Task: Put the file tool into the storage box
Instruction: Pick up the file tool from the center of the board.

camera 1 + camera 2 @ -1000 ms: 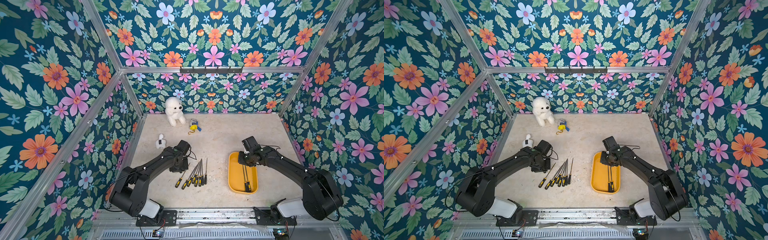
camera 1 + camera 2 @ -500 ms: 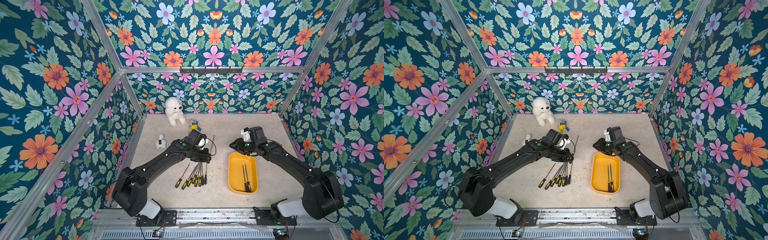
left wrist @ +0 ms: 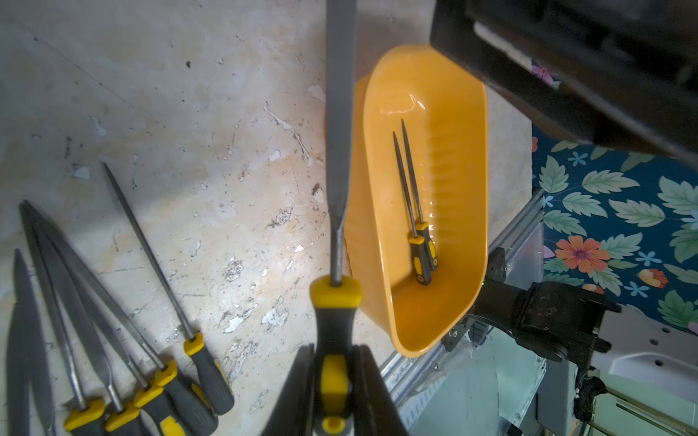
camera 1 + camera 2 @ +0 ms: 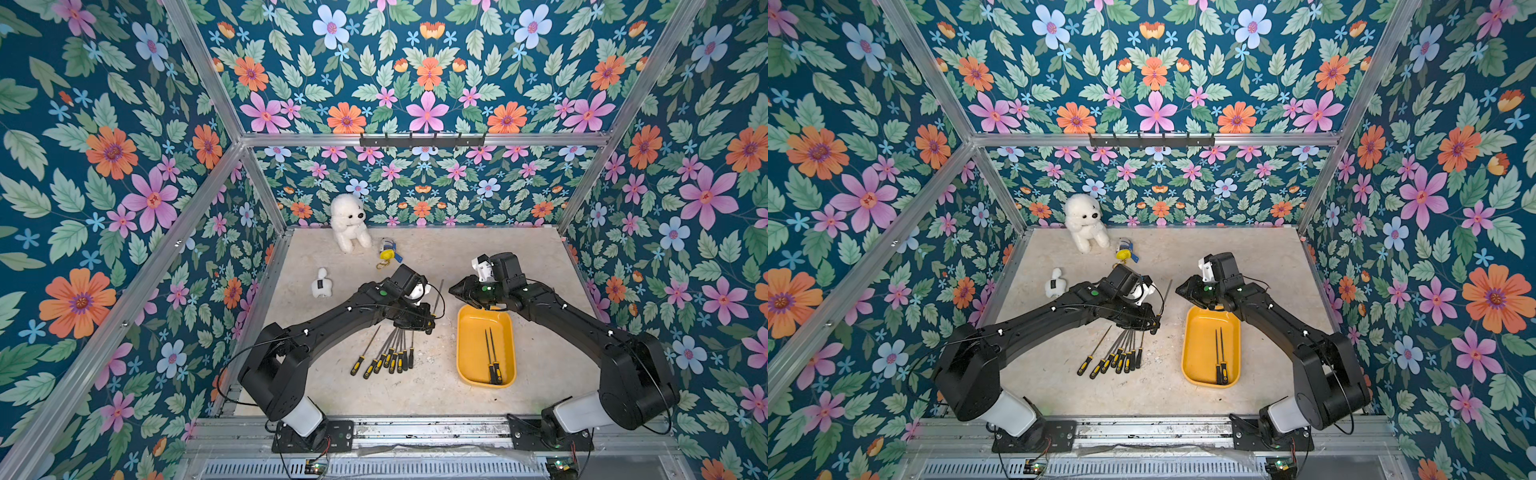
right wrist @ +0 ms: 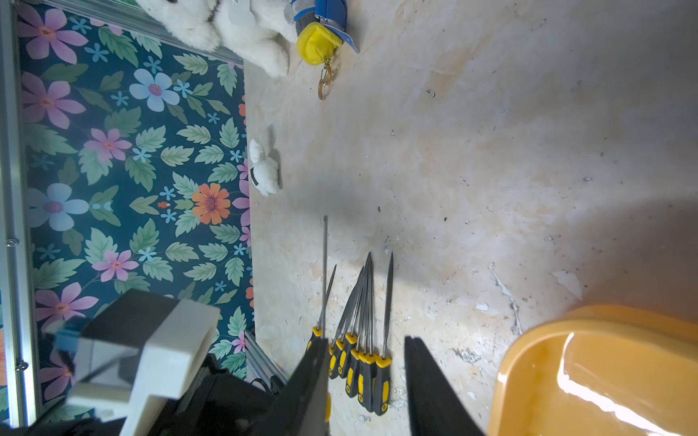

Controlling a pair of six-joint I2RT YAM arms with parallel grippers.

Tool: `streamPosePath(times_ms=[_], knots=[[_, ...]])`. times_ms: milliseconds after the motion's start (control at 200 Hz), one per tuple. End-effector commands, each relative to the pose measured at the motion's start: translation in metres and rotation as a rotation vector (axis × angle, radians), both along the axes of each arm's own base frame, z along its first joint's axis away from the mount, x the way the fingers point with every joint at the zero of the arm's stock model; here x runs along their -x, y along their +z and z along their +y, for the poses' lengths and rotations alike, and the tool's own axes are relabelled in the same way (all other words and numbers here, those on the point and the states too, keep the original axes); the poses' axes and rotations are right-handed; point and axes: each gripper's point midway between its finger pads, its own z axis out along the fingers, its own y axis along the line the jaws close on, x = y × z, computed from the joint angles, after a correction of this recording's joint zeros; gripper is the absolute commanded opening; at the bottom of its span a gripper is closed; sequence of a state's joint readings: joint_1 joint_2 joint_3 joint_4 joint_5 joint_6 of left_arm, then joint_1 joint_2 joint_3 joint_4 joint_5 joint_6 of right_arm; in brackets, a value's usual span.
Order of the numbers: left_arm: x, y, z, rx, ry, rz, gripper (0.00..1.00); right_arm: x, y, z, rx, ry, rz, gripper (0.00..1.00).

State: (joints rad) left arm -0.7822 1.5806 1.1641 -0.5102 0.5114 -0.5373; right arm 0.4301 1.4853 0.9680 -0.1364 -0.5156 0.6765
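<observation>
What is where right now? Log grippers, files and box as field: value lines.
left gripper: shut on the handle of the held file, lifted off the table
right gripper: open, empty
storage box: holds the boxed files, two side by side
loose files: fanned on the table beside the box

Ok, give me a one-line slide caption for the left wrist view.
Left fingers grip a black-and-yellow-handled grey metal file beside the shallow yellow-orange plastic storage box holding two slim files.
</observation>
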Motion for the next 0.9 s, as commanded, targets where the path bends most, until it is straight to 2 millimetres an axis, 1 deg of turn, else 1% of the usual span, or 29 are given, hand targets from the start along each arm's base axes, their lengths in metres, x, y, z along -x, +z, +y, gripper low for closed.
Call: streamPosePath(times_ms=[0,80,250,390,420,470,530,555,590,645,675,730,790,860,895], knots=[[0.003,0.004,-0.007,0.028,-0.021,-0.005,0.06,-0.008,0.005,0.005,-0.025,-0.007,-0.018,0.39],[0.006,0.003,-0.008,0.025,-0.030,-0.001,0.06,-0.012,0.006,0.009,-0.032,-0.002,-0.021,0.38],[0.011,0.005,-0.011,0.033,-0.043,0.001,0.05,-0.015,-0.004,0.015,-0.013,0.014,-0.002,0.37],[0.013,0.003,-0.012,0.035,-0.050,0.007,0.05,-0.015,-0.012,0.020,-0.004,0.028,0.017,0.30],[0.013,0.005,-0.013,0.040,-0.052,0.004,0.05,-0.015,-0.012,0.020,-0.005,0.030,0.018,0.26],[0.013,0.004,-0.013,0.039,-0.052,0.004,0.05,-0.014,-0.013,0.020,-0.008,0.033,0.019,0.14],[0.014,0.003,-0.012,0.031,-0.050,0.006,0.06,-0.013,-0.012,0.018,0.006,0.027,0.017,0.02],[0.014,0.002,-0.011,0.027,-0.049,0.006,0.08,-0.013,-0.011,0.016,0.014,0.024,0.017,0.00],[0.013,0.002,-0.010,0.025,-0.044,0.004,0.14,-0.012,-0.010,0.013,0.027,0.021,0.014,0.00],[0.010,0.004,-0.008,0.025,-0.029,-0.003,0.38,-0.009,-0.010,0.007,0.061,0.028,0.020,0.00],[0.008,0.005,-0.006,0.029,-0.021,-0.005,0.48,-0.007,-0.011,0.001,0.097,0.034,0.024,0.00],[0.002,0.010,-0.002,0.032,0.006,-0.018,0.66,-0.002,-0.017,-0.016,0.198,0.029,0.045,0.00],[-0.004,0.015,0.006,0.035,0.045,-0.029,0.76,0.007,-0.024,-0.040,0.316,0.029,0.078,0.00],[-0.011,0.019,0.017,0.035,0.087,-0.043,0.83,0.019,-0.029,-0.067,0.424,0.021,0.110,0.00],[-0.015,0.022,0.022,0.032,0.107,-0.056,0.85,0.025,-0.032,-0.077,0.461,0.022,0.121,0.00]])
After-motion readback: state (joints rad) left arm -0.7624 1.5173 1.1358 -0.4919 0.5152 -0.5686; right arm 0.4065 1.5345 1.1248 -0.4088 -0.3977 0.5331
